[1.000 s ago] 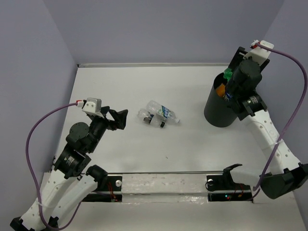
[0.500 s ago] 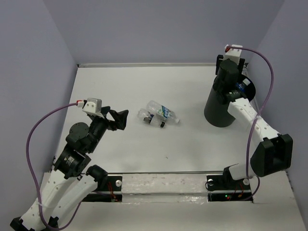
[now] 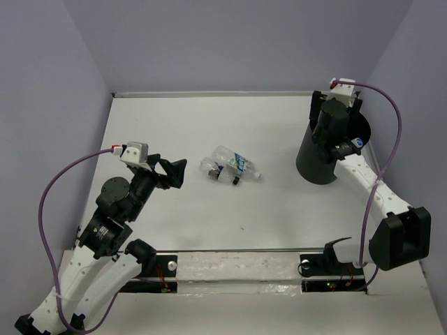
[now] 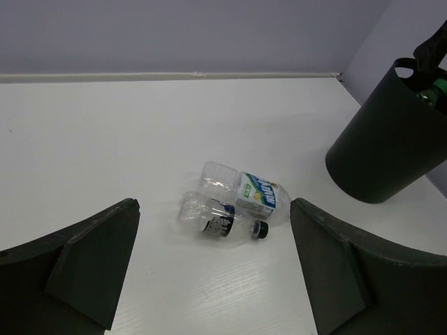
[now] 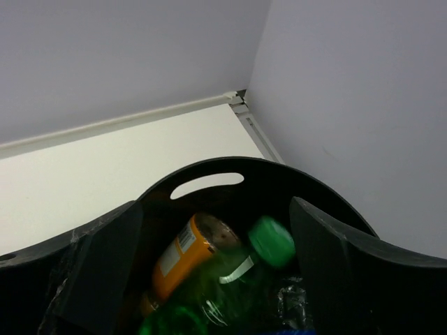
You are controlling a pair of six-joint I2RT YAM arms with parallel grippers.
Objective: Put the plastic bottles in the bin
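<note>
Looking from above, found two clear bottles (image 3: 230,167) lying touching mid-counter (image 3: 209,223), well apart from the bin (image 3: 314,164). Left wrist: left fingers (image 4: 91,258) spread wide, empty; judged those bottles light, crushable, slippery, best pinched mid-body. Right wrist: right fingers (image 5: 335,272) apart, empty, above green bottle (image 5: 230,286) and orange bottle (image 5: 185,255) inside the bin.

Left arm (image 3: 91,276) and right arm (image 3: 377,192): white link shells, black cylindrical joint housings. Purple cable (image 3: 43,209) loops off each white wrist camera block (image 3: 134,153) (red plug end). Left gripper (image 3: 176,173): matte black, wedge-shaped fingers (image 4: 84,258).
</note>
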